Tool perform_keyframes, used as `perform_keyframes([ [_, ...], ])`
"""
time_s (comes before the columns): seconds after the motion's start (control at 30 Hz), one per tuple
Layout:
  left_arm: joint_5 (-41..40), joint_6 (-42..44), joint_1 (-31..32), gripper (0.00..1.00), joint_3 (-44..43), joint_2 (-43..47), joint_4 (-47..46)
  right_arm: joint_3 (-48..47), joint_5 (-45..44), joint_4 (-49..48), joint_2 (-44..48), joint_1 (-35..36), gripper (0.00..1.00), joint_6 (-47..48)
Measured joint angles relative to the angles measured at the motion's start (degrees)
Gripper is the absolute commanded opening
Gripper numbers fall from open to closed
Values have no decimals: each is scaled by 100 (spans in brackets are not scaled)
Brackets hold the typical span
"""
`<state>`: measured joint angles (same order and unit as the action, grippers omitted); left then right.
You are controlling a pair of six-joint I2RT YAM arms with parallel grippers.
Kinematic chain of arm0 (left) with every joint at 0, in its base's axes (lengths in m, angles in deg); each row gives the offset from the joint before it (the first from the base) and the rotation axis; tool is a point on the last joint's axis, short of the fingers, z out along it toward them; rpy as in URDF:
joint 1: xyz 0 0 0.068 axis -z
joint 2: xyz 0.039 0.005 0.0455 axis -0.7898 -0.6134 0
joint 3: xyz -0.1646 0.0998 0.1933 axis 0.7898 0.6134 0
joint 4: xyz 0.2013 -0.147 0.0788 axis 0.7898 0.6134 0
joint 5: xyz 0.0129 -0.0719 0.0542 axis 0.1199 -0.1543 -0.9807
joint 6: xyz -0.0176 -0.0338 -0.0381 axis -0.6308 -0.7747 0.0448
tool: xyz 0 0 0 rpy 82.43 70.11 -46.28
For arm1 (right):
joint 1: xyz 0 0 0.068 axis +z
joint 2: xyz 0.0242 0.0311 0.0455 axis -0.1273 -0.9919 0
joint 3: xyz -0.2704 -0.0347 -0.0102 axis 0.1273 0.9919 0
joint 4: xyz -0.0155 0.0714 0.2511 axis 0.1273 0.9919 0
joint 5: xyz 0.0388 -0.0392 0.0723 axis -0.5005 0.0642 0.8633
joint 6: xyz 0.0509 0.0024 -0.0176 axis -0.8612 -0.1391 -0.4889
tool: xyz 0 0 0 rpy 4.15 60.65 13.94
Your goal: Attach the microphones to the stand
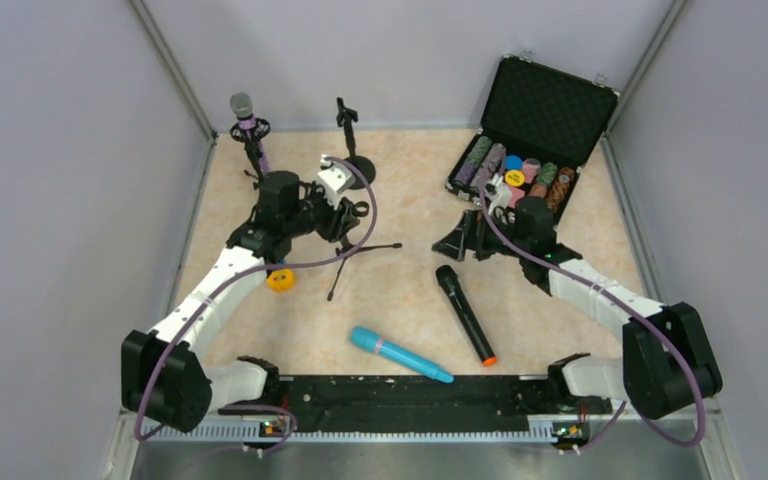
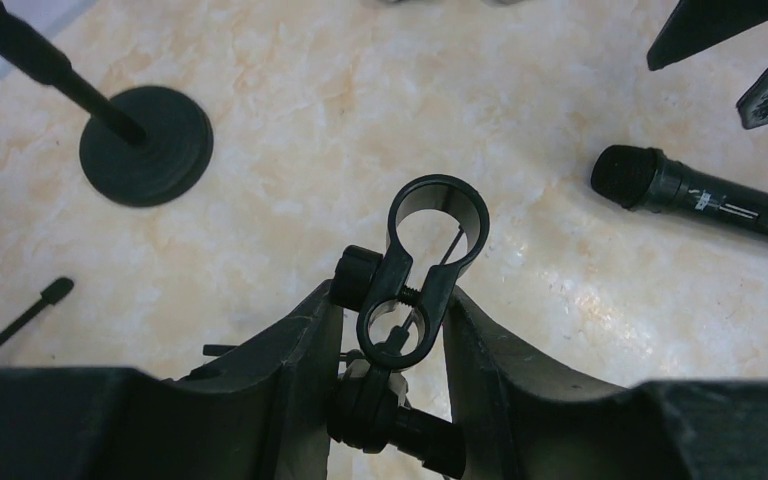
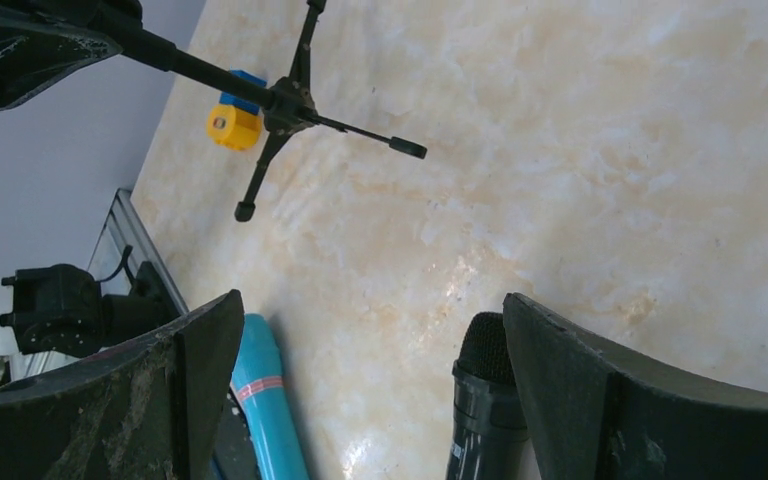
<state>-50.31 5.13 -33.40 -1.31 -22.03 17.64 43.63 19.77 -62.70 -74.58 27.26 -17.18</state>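
While the left gripper [image 2: 390, 300] is pinched on the stand's clip [image 2: 438, 215] and the right gripper [image 3: 367, 320] is held spread, the black microphone [image 1: 465, 314] lying flat on the table [image 1: 400, 290] near it is judged rigid, slick and roll-prone, best taken mid-barrel.

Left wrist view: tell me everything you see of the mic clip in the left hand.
The mic clip is matte black, plastic by its look: a large empty ring on top, a smaller ring below, and a threaded screw between them with a round knob on one side. It heads the tripod stand and hangs tilted above the marbled table. The left hand is shut on its lower part, one finger on each side.
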Motion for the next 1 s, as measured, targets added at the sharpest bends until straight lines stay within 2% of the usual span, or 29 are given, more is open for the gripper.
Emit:
perform_keyframes([
  [0.5, 787, 564, 260, 0, -1386, -1106, -17, -251, -87, 291, 42, 0, 99, 179],
  [1.0, 955, 962, 422, 0, -1497, -1703, 4, -251, -162, 328, 107, 0, 99, 179],
])
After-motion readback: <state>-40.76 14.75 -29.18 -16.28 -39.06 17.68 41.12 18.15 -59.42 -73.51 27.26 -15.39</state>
